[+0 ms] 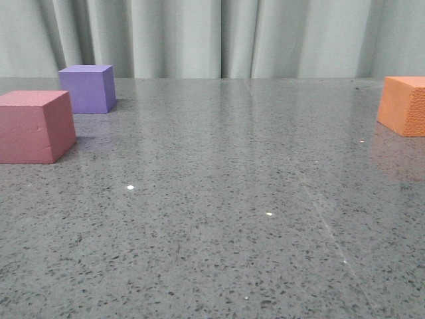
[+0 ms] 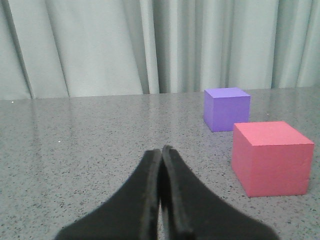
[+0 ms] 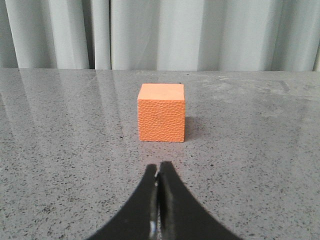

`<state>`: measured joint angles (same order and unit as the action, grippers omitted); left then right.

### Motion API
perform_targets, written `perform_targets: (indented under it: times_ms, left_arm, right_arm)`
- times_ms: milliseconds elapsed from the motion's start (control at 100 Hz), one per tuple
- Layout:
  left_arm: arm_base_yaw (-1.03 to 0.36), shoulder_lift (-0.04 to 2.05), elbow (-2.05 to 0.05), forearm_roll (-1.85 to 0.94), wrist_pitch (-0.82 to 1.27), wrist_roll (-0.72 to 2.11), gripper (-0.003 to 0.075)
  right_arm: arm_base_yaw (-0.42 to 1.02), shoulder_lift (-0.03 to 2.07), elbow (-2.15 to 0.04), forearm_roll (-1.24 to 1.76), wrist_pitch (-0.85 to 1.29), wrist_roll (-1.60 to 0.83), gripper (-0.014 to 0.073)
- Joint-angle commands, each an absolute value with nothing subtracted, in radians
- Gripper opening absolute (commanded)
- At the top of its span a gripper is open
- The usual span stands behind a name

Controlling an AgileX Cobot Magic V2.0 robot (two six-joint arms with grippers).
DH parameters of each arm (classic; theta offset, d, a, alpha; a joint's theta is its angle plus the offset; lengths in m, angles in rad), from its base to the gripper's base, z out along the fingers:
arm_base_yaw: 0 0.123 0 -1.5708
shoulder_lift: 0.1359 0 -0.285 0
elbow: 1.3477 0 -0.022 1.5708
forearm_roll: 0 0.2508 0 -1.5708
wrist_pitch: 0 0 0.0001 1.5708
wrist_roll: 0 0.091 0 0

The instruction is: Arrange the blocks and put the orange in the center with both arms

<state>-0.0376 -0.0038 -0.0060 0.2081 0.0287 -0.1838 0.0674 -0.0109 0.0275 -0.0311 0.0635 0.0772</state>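
The pinkish-red block (image 1: 34, 126) sits at the table's left, with the purple block (image 1: 87, 88) just behind it. The orange (image 1: 404, 105), a pebbled orange cube, stands at the far right edge of the front view. Between them stretches the bare grey speckled center (image 1: 226, 146). Neither gripper shows in the front view. My left gripper (image 2: 161, 151) is shut and empty, with the pinkish-red block (image 2: 270, 157) and purple block (image 2: 226, 108) ahead of it to one side. My right gripper (image 3: 158, 166) is shut and empty, pointing straight at the orange (image 3: 161, 119) a short way ahead.
A pale pleated curtain (image 1: 212, 36) hangs behind the table's far edge. The glossy stone tabletop (image 1: 219, 252) reflects the blocks and curtain.
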Motion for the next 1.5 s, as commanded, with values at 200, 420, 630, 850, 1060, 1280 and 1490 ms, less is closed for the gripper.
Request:
perform_targets:
  times_ms: [200, 420, 630, 850, 1060, 1280, 1490]
  left_arm:
    - [-0.036, -0.036, 0.050, 0.199, -0.055, -0.182, -0.0019]
    - [-0.036, -0.036, 0.050, 0.199, -0.055, -0.182, -0.0019]
    - [-0.036, -0.036, 0.050, 0.199, -0.055, -0.182, -0.0019]
    - [-0.036, -0.036, 0.050, 0.199, -0.055, -0.182, -0.0019]
    - [-0.036, -0.036, 0.050, 0.199, -0.055, -0.182, -0.0019]
    - [-0.036, -0.036, 0.050, 0.199, -0.055, -0.182, -0.0019]
    - [-0.036, -0.036, 0.050, 0.199, -0.055, -0.182, -0.0019]
  right_arm:
    - [0.062, -0.031, 0.014, -0.044, -0.014, 0.075, -0.0067]
    - [0.062, -0.031, 0.014, -0.044, -0.014, 0.075, -0.0067]
    - [0.062, -0.031, 0.014, -0.044, -0.018, 0.075, -0.0067]
    - [0.062, -0.031, 0.014, -0.044, -0.084, 0.074, -0.0067]
    - [0.062, -0.020, -0.081, -0.018, -0.066, 0.075, -0.0067]
    - [0.062, 0.124, -0.349, -0.018, 0.246, 0.075, -0.0067]
    - [0.062, 0.368, -0.576, -0.018, 0.457, 0.075, -0.0067]
